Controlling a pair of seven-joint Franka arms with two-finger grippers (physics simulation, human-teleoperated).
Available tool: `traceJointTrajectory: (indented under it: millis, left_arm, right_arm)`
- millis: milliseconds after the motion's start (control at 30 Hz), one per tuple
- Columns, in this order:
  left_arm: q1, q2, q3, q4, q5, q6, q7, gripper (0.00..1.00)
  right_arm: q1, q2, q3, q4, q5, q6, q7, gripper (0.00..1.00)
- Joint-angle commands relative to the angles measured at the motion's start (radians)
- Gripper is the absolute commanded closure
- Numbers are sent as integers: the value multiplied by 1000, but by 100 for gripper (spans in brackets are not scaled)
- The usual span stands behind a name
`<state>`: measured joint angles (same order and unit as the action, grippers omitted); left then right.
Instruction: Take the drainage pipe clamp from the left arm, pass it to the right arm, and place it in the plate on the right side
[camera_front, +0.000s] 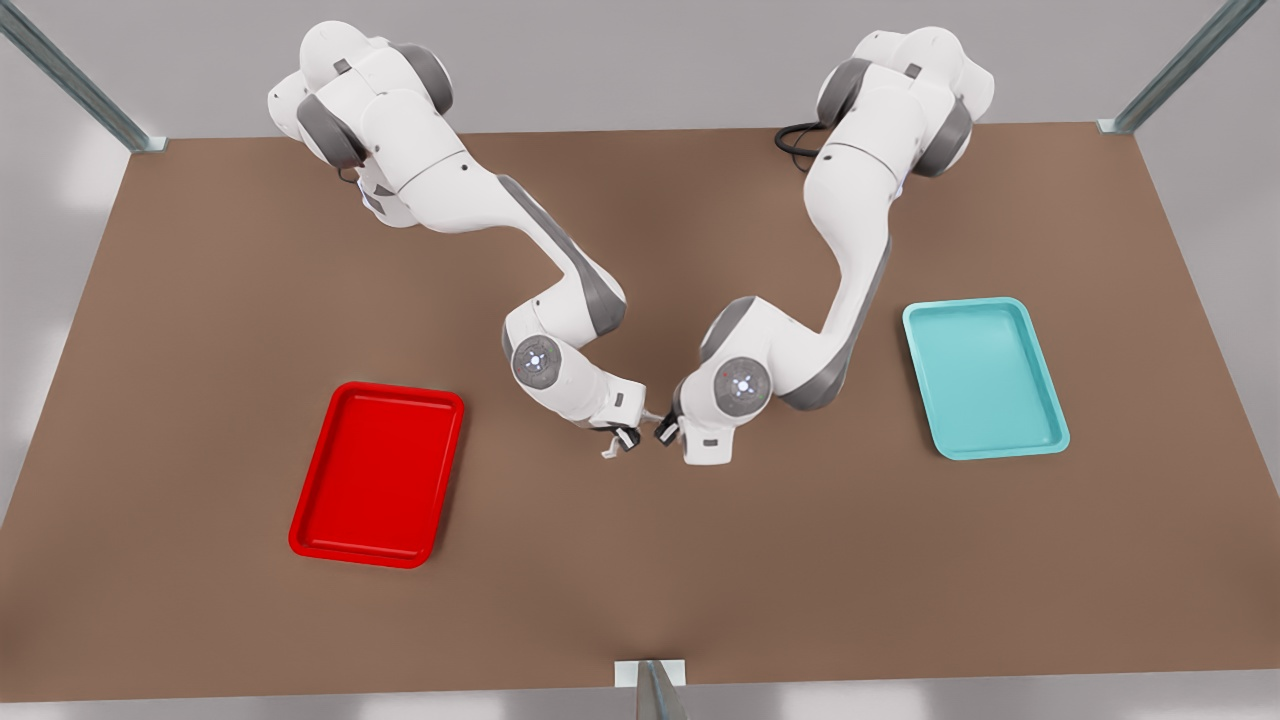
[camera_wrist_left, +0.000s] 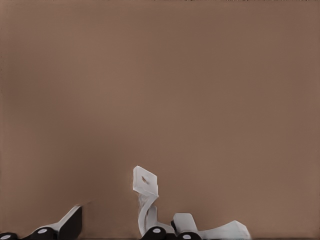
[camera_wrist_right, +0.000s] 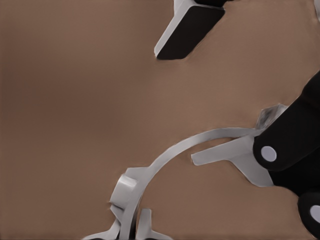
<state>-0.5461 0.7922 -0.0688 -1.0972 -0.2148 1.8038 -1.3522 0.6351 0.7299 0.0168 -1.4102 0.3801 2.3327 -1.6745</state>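
Note:
The drainage pipe clamp (camera_front: 609, 451) is a thin white half-ring strip hanging above the middle of the table. My right gripper (camera_front: 622, 440), on the arm at the front view's left, is shut on it. In the right wrist view the clamp (camera_wrist_right: 175, 150) arcs up from my right gripper (camera_wrist_right: 129, 231) to one finger of the left gripper (camera_wrist_right: 176, 106). The left gripper (camera_front: 664, 430) is open, its fingers (camera_wrist_left: 67, 225) wide apart, with the clamp (camera_wrist_left: 145, 192) beside one of them. The plate (camera_front: 400, 392) is a red tray at the front view's left, with nothing in it.
A light teal tray (camera_front: 985, 378) lies at the front view's right. The brown table (camera_front: 640, 580) has metal frame posts at its corners and a bracket (camera_front: 650, 675) at the near edge.

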Motion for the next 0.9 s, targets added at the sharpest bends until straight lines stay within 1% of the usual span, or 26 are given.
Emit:
traceJointTrajectory:
  millis: [0, 100, 133, 167, 200, 233, 300, 333, 367, 400, 433, 467, 500, 567, 633, 667, 767, 867]
  left_arm:
    - [2, -5, 0, 14, 6, -107, -7, 0]
    - [17, -13, 1, 79, -6, -234, -5, 0]
    - [50, -40, 1, 83, -8, -254, 2, 0]
    - [122, -90, -2, 83, -6, -357, 118, 0]
    - [231, -139, 1, 85, 21, -480, 342, 0]
    - [272, -182, 0, 83, 121, -515, 577, 0]
    - [356, -203, 18, 161, 282, -633, 1074, 0]
    - [420, -283, 1, 136, 287, -636, 1405, 0]
    - [474, -415, -37, -48, 287, -534, 1653, 0]
    - [447, -525, -48, -208, 311, -454, 1647, 0]
    - [431, -490, -54, -161, 324, -535, 1570, 0]
    - [425, -473, -66, -161, 318, -535, 1477, 0]
    - [396, -472, -72, -162, 315, -547, 1374, 0]
    - [391, -478, -88, -156, 313, -629, 1348, 0]
    - [417, -472, -78, -92, 282, -589, 1351, 0]
    - [417, -472, -80, -92, 281, -560, 1345, 0]
    - [430, -473, -83, -96, 226, -552, 1351, 0]
    - [426, -481, -88, -92, 233, -587, 1349, 0]
  right_arm:
    - [-2, -1, 0, 0, 2, 4, -48, 79]
    - [-2, -1, 0, 0, 2, 4, -48, 79]
    - [-3, -1, 0, 0, 2, 4, -50, 79]
    - [-5, -1, 0, 0, 2, 4, -50, 79]
    - [-6, -1, 0, 0, 2, 4, -54, 79]
    - [-8, -1, 0, 0, 2, 4, -60, 79]
    - [-44, 0, -1, -1, -3, -4, -67, 79]
    - [-97, -1, -1, -6, -1, -27, -94, 79]
    - [-158, 8, -1, -13, -1, -55, -91, 79]
    - [-212, 11, -14, -27, -18, -81, -86, 79]
    - [-238, -15, -44, -67, -61, -90, -74, 79]
    - [-238, -66, -92, -113, -72, -118, -33, 79]
    - [-238, -148, -144, -214, -90, -118, 47, 79]
    - [-238, -173, -231, -253, -127, -118, 56, 79]
    - [-236, -181, -293, -274, -201, -93, 73, 79]
    - [-235, -178, -314, -288, -216, -82, 102, 79]
    - [-252, -173, -339, -329, -241, -58, 156, 79]
    - [-270, -175, -339, -386, -236, 8, 156, 79]
